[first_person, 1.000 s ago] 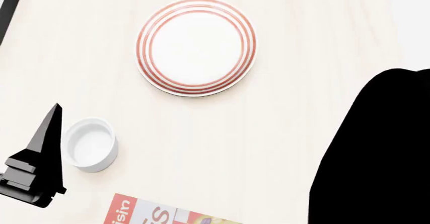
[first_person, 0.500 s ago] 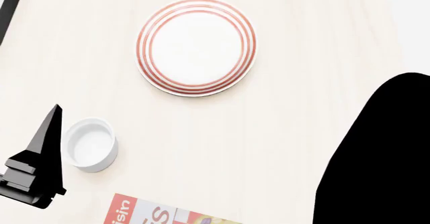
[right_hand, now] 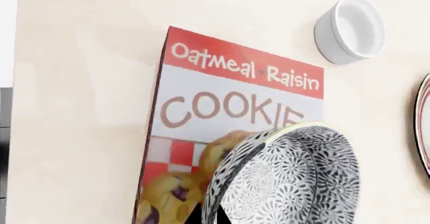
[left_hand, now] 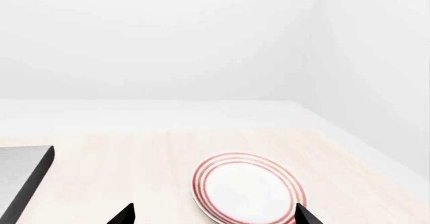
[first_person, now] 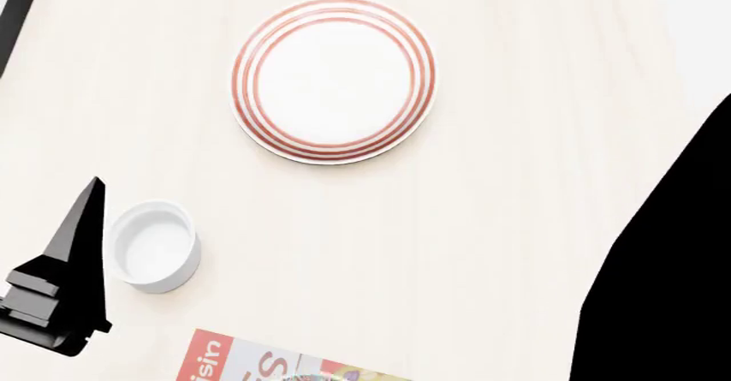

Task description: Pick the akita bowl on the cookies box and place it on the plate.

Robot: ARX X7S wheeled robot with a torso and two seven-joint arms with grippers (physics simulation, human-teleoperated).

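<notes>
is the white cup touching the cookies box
Apart. The right wrist view shows bare table between the white cup and the cookies box; the head view shows the same gap.

A: What is around the scene?
B: A pale wooden bench (first_person: 502, 81) with faint grain, under even light with no hard shadows.
A: And behind it?
B: Plain white walls (left_hand: 168, 38) (they meet in a corner), nothing more.
</notes>
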